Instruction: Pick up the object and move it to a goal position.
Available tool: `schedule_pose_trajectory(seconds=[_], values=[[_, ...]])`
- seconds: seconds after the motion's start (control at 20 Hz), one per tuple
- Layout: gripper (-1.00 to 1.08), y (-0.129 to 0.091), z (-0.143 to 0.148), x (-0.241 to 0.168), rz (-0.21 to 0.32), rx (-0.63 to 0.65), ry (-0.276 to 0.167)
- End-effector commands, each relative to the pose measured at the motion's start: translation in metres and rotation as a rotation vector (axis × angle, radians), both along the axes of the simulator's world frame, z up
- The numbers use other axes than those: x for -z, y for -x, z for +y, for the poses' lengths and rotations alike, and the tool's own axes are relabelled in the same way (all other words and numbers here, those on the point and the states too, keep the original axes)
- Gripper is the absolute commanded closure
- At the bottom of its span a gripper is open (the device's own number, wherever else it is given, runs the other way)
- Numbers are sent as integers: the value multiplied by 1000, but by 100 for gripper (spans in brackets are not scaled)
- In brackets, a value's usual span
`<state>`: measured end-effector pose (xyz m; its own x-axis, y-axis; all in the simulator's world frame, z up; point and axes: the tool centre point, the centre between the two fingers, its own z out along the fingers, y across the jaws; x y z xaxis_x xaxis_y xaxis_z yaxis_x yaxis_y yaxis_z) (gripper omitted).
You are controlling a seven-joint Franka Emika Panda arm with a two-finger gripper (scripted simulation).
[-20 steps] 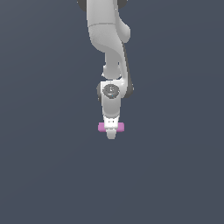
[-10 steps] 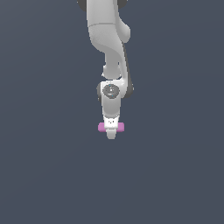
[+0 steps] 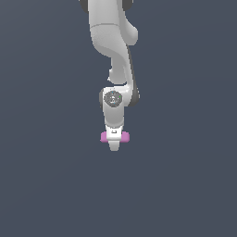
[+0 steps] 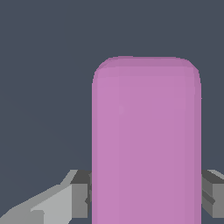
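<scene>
Gripper [image 3: 114,146] clenched on pink block [image 4: 146,140], fingers [image 4: 78,194] pressing its long sides; block crosswise between jaws, ends sticking out either side, gripped mid-length, likely for balanced carry to goal

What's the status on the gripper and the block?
Gripper shut on pink block. Block ends stick out both sides of the fingers. Nothing else in view.

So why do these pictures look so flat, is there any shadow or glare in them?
Exterior view: even, soft light, no cast shadow under the gripper or pink block, only gentle shading on the arm. Wrist view: the block fills the lower centre-right of the frame, matte, no glare, edges slightly soft; fingers flat grey.
</scene>
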<state>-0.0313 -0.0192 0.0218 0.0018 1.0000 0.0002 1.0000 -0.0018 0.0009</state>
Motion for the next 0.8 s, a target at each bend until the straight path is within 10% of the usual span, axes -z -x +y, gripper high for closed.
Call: schedule_pose_trajectory(seconds=[0.0,0.75], values=[[108,-10,-8,-4,0,1,-1],[108,-92,-67,-30,0,1,-1]])
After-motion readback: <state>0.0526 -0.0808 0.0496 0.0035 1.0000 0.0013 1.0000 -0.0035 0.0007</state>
